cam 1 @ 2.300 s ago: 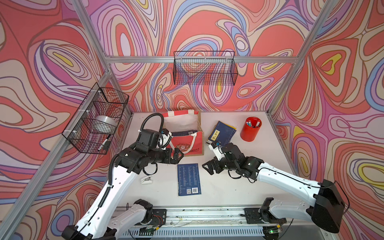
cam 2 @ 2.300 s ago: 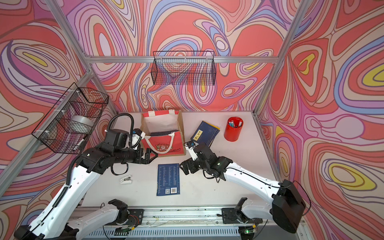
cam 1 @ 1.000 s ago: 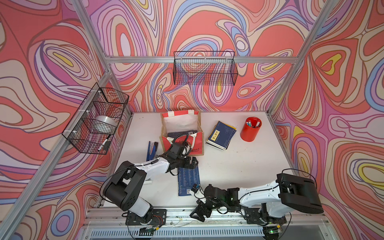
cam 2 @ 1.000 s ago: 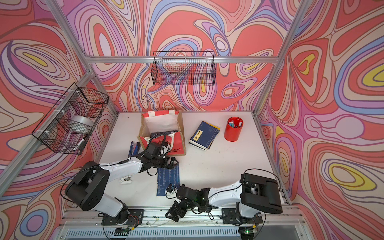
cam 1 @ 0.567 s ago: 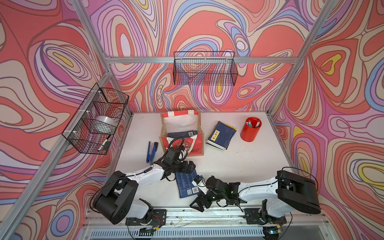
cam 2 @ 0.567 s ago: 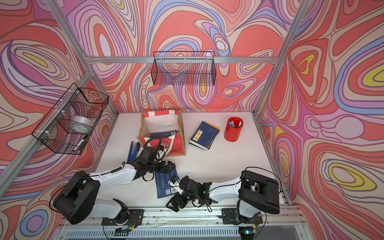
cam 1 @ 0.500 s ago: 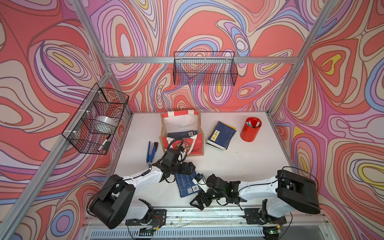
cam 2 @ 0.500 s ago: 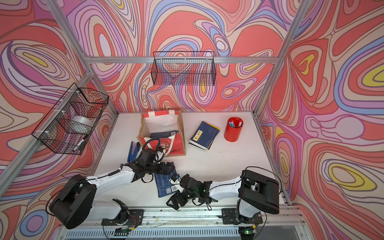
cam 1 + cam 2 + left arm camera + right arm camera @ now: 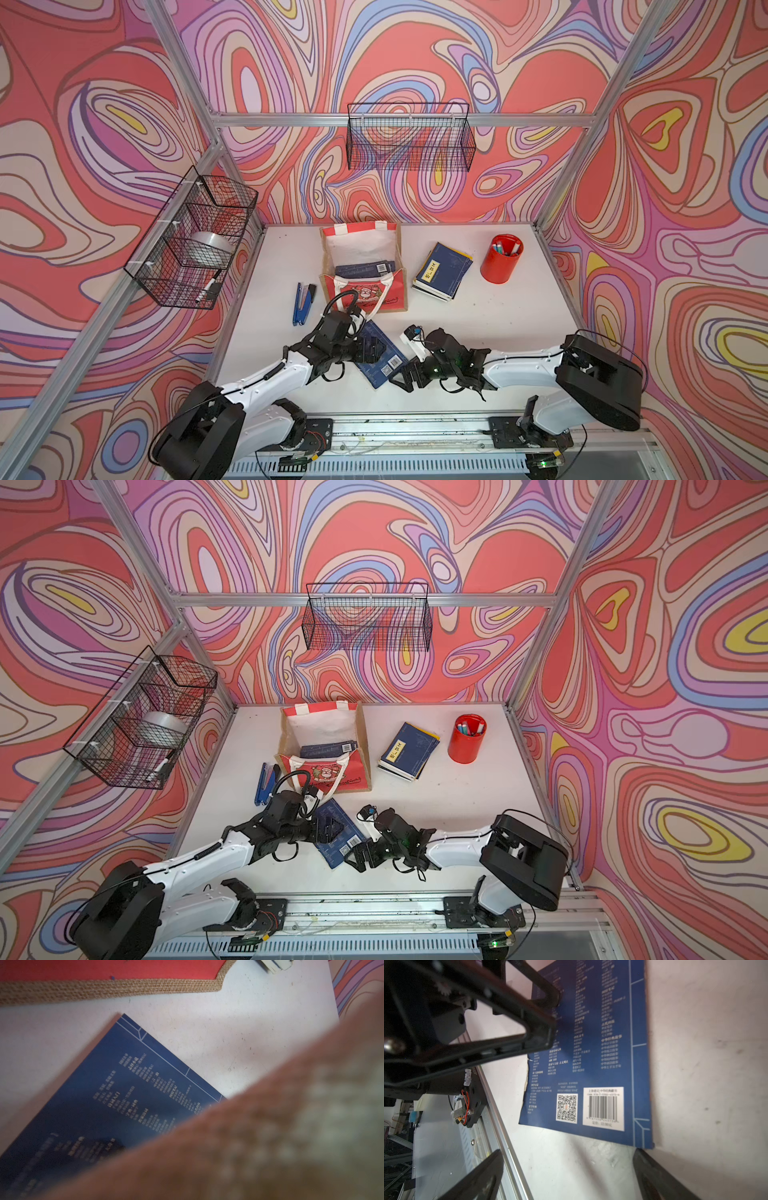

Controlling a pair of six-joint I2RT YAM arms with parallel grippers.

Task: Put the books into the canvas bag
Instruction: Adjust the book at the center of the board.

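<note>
The book point(image 9: 390, 354) lies flat on the tabletop point(image 9: 478, 316), barcode up. Its long axis runs 11 to 5 o'clock, with the canvas bag point(image 9: 365, 296) just at its 12. Your left gripper point(image 9: 371, 348) is nearer, spread wide over the upper half. Your right gripper point(image 9: 409, 374), also wide and empty, sits at the 5 o'clock corner.

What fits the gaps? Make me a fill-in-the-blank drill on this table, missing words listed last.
1. The thin navy softcover book flat on the white table shows a QR code and a ____.
2. Inside the tan jute and red canvas bag lies a navy ____.
3. The red cylindrical cup holds ____.
4. The right gripper has jaws standing ____.
Missing words: barcode; book; pens; open.
</note>
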